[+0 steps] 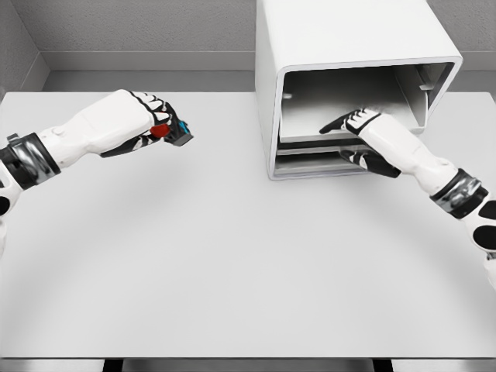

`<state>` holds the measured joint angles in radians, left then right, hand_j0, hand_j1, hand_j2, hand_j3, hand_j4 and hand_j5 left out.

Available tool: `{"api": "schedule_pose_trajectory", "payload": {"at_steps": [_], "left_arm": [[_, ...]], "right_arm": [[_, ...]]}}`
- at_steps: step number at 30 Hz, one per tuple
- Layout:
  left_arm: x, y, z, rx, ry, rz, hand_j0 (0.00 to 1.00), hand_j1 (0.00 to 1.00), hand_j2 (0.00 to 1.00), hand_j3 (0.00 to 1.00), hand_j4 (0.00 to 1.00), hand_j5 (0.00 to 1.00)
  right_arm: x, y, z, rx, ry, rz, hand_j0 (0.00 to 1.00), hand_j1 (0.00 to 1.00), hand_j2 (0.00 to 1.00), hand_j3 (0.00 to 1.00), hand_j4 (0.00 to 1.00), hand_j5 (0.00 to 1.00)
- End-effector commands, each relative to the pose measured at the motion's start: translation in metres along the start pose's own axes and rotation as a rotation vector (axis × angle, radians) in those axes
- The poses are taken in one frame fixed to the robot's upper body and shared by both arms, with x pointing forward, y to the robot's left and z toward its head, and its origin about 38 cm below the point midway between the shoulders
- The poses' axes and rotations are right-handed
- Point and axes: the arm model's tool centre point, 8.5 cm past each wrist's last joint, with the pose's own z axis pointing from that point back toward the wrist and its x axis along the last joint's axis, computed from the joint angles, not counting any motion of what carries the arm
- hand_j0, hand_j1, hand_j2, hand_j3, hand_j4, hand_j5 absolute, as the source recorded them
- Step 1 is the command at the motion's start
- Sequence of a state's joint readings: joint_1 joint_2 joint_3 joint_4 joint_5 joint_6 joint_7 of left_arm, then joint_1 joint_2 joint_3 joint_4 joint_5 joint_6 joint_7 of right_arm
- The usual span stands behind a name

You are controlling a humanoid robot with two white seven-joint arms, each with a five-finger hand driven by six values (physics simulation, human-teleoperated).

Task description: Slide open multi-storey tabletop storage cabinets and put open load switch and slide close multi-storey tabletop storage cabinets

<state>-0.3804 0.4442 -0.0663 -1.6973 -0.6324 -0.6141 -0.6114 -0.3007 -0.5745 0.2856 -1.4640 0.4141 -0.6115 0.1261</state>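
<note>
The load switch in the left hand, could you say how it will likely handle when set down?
The load switch looks small and blocky, so probably rigid and light. The left hand wraps it only partly, but it likely won't slip. Its flat faces suggest it will sit, not roll.

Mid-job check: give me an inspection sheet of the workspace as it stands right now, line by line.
Surface: white table, bare apart from the cabinet.
Job's things: cabinet at rear right, upper drawer slid open, nothing seen in it; switch, red and blue parts showing, held above the table at left.
Clutter: nothing seen.
Grippers: left hand closed on the switch; right hand at the open drawer's front, fingers over its edge.
Cables: nothing seen.
Surroundings: grey walls behind the table.
</note>
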Motion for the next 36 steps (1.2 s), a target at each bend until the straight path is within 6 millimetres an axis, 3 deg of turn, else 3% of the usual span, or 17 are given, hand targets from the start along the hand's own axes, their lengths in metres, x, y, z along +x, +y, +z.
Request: {"api": "schedule_pose_trajectory", "payload": {"at_steps": [1,10,14,32,36], "left_arm": [[0.001,0.001,-0.001,0.009,-0.004,0.006,0.44,0.44,0.44,0.44,0.44,0.44],[0.009,0.006,-0.004,0.029,-0.021,-0.003,0.44,0.44,0.44,0.44,0.44,0.44],[0.009,0.006,-0.004,0.029,-0.021,-0.003,0.44,0.44,0.44,0.44,0.44,0.44],[0.019,0.009,-0.006,0.049,-0.04,-0.011,0.44,0.44,0.44,0.44,0.44,0.44],[0.023,0.012,-0.007,0.061,-0.05,-0.014,0.44,0.44,0.44,0.44,0.44,0.44]], "right_arm": [[-0.004,0.003,0.003,0.011,0.014,-0.003,0.69,0.69,0.69,0.69,0.69,0.69],[-0.002,0.013,0.013,0.028,0.024,-0.021,0.69,0.69,0.69,0.69,0.69,0.69],[0.01,0.005,0.023,0.04,-0.008,0.006,0.69,0.69,0.69,0.69,0.69,0.69],[0.019,-0.05,0.094,-0.077,0.067,0.053,0.72,0.72,0.72,0.72,0.72,0.72],[0.02,-0.052,0.094,-0.091,0.063,0.039,0.68,0.68,0.68,0.68,0.68,0.68]]}}
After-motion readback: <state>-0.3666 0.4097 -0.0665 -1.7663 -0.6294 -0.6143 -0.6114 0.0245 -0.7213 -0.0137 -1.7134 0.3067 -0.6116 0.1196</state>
